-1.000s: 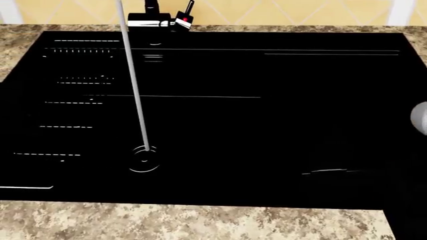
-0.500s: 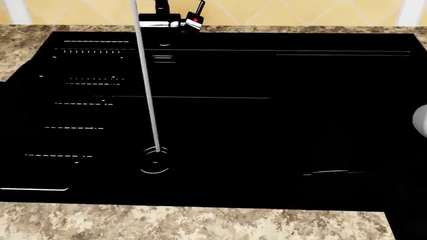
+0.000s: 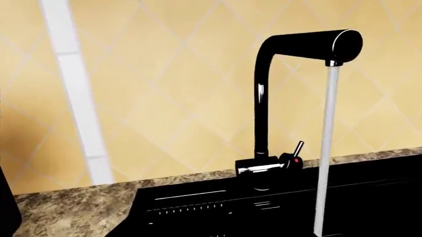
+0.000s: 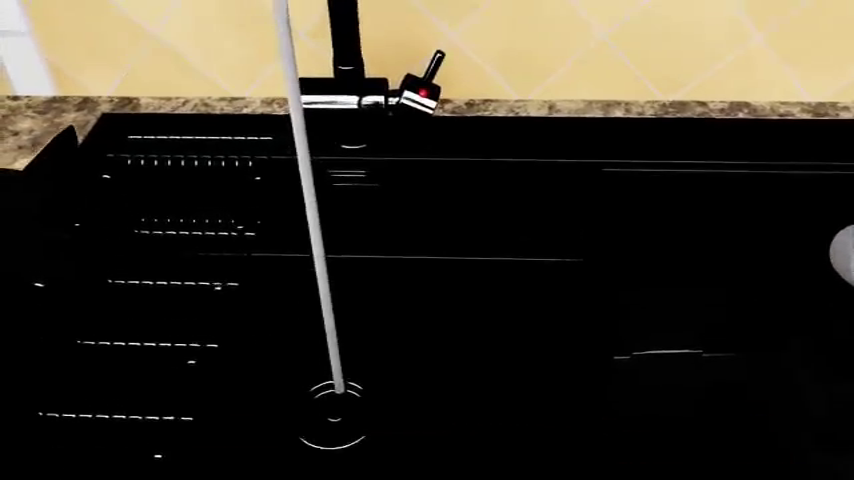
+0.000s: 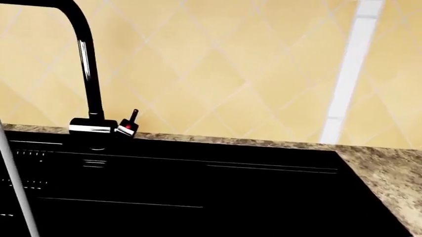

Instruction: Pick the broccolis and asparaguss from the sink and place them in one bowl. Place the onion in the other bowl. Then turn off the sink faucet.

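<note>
The sink point(image 4: 561, 300) renders as a flat black basin, and no broccolis, asparaguss, onion or bowl show in it in any view. The black faucet point(image 4: 347, 60) stands at the basin's back rim, and its small lever point(image 4: 424, 88) with a red dot leans to the right. A pale stream of water point(image 4: 310, 220) runs down to the drain point(image 4: 332, 418). The left wrist view shows the faucet point(image 3: 264, 98), lever point(image 3: 295, 155) and stream point(image 3: 326, 148) from the side. In the right wrist view the faucet point(image 5: 89, 74) and lever point(image 5: 130, 122) also show. Both grippers are partly visible in the head view.
Speckled granite countertop point(image 4: 40, 115) runs behind the sink, under a yellow diamond-tiled wall point(image 4: 601, 45). Ribbed lines mark a drainer area point(image 4: 187, 230) at the basin's left. A grey rounded part point(image 4: 843, 255) shows at the head view's right edge. Counter point(image 5: 389, 173) lies right of the basin.
The head view has shifted: faucet, drain and sink rim sit lower and further right in the picture, and the near counter edge has left the frame. Water still runs.
</note>
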{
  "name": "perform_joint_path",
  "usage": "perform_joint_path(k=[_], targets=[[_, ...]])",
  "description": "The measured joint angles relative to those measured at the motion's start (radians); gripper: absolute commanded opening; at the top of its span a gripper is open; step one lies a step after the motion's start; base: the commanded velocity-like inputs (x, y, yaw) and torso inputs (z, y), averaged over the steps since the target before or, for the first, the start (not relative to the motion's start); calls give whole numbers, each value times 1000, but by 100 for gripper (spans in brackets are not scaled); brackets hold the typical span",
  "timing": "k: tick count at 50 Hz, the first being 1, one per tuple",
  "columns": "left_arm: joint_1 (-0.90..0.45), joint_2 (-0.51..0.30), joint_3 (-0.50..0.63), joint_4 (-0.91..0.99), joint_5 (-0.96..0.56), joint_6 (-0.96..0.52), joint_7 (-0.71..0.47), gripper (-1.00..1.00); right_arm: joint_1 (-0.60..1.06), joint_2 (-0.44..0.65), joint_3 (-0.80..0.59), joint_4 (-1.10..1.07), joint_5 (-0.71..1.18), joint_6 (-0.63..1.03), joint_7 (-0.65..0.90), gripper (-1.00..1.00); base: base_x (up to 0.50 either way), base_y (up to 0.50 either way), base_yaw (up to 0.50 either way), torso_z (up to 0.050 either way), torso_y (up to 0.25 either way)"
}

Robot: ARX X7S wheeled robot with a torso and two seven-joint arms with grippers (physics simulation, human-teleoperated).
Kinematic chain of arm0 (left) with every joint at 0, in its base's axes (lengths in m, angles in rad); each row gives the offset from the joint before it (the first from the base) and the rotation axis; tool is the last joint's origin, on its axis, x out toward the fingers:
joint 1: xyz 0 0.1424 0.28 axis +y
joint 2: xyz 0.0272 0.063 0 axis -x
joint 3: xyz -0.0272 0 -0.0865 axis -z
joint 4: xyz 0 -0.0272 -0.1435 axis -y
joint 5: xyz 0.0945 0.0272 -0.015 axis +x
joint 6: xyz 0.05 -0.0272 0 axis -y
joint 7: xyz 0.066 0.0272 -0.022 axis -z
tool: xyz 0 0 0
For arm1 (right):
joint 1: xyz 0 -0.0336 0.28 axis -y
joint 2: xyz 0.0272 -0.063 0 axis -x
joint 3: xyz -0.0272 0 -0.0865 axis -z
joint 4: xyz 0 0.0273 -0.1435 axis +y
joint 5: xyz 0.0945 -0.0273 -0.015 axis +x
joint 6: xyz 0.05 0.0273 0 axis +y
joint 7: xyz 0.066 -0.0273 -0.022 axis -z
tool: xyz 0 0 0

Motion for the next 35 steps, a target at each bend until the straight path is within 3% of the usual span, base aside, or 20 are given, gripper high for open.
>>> perform_joint_path(k=[9, 19, 35], targets=[[-4, 1, -2, -1, 0, -1, -3, 100, -5, 1, 1, -1, -3, -2, -2, 100, 409, 424, 0, 0, 0], [-10, 8, -2, 1, -1, -6, -9, 100, -21, 11, 16, -9, 1, -12, -2, 100, 435, 41, 0, 0, 0], [-15, 15, 1, 2, -7, -15, -13, 100, -36, 14, 27, -16, -5, -23, 3, 100, 10, 0, 0, 0, 1]])
